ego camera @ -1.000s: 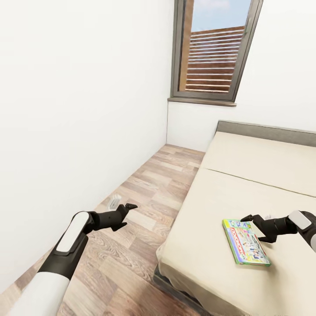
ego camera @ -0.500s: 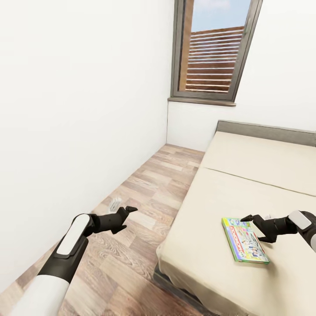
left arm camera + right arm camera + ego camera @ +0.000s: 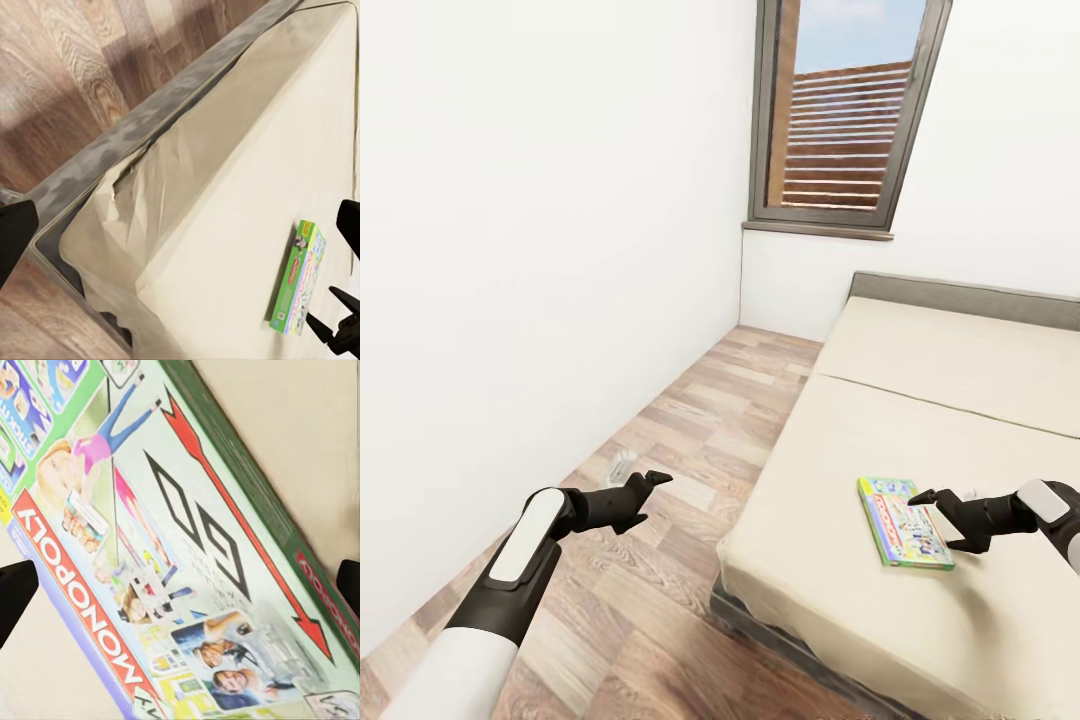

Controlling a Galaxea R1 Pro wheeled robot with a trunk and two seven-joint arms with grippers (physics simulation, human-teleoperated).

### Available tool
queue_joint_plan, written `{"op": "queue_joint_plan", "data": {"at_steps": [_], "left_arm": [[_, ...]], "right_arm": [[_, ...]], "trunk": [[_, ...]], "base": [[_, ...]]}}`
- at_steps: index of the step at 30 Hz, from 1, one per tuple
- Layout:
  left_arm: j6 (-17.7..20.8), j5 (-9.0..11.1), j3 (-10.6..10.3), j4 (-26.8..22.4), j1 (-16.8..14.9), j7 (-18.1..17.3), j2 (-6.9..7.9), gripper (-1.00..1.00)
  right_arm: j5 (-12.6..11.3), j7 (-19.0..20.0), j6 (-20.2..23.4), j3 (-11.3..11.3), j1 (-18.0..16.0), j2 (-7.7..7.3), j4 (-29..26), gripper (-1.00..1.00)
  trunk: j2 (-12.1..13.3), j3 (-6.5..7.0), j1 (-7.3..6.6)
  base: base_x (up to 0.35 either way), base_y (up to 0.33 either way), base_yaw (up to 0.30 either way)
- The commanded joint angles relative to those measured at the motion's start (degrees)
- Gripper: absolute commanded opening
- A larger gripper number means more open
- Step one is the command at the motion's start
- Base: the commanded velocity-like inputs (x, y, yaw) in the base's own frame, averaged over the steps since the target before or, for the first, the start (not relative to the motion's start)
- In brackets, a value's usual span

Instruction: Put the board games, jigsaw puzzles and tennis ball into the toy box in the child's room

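Hovering over the bed (image 3: 920, 400), our right gripper (image 3: 935, 520) spreads its jaws released, the green-edged board game (image 3: 903, 521) lying flat directly beneath them. Our left gripper (image 3: 647, 490) hangs above the wood floor (image 3: 690, 440), jaws released.

Home bedroom, low beige bed (image 3: 920, 400), wood-plank floor (image 3: 690, 440), white walls (image 3: 540, 250), slatted window (image 3: 840, 120)

Both arms extend forward, left gripper (image 3: 650, 484) lower left, right gripper (image 3: 932, 515) lower right, fingers spread apart.
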Motion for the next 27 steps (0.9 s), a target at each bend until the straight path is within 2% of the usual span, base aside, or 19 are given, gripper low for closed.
{"op": "queue_joint_plan", "data": {"at_steps": [1,13,27], "left_arm": [[-0.1,0.6,-0.1,-0.1,0.0,0.6,0.04,1.00],[-0.1,0.5,0.0,-0.1,0.0,0.6,-0.02,1.00],[-0.1,0.5,0.1,-0.1,-0.1,0.6,-0.05,1.00]], "right_arm": [[0.3,0.6,0.1,0.4,0.0,-0.04,0.0,1.00],[0.2,0.6,0.1,0.4,0.0,-0.04,-0.1,1.00],[0.2,0.6,0.1,0.4,0.0,-0.04,-0.2,1.00]], "trunk": [[0.0,-0.05,-0.02],[0.0,-0.05,-0.02],[0.0,-0.05,-0.02]], "base": [[-0.050,0.000,0.000],[-0.025,0.000,0.040],[-0.004,0.000,0.244]]}}
